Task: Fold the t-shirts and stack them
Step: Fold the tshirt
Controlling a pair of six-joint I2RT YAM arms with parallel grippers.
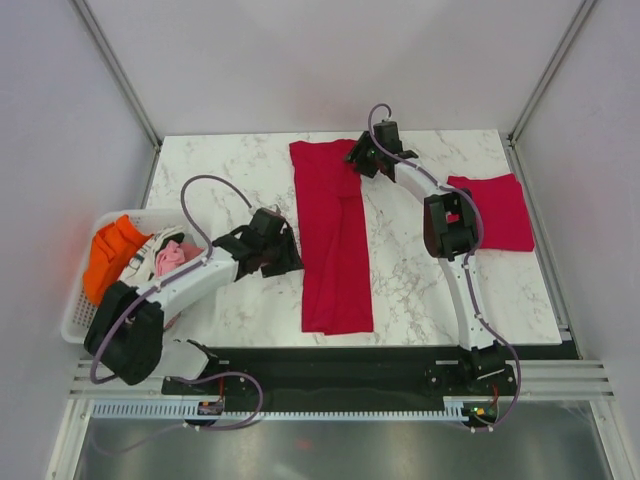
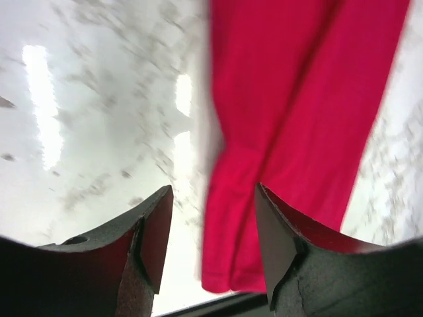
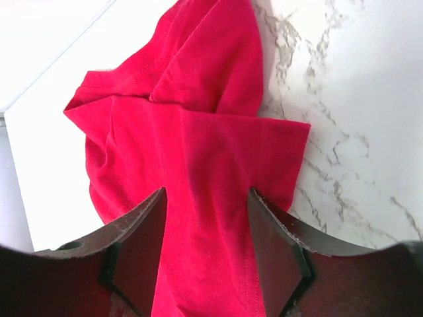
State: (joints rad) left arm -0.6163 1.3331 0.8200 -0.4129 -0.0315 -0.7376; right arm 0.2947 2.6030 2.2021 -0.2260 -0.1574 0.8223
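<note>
T-shirt (image 1: pixel 335 240) folded into a long strip lies mid-surface (image 1: pixel 230 170) from above, with a second folded t-shirt (image 1: pixel 495 212) at right. Left wrist: left end effector (image 2: pixel 213 198) released at the strip's edge. Right wrist: right end effector (image 3: pixel 206 195) released above its end.

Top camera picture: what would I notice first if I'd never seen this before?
The long red t-shirt, folded into a narrow strip down the middle of the marble table. Then a second red t-shirt, folded small, lying at the table's right side. At the left edge sits a white basket holding orange cloth.
</note>
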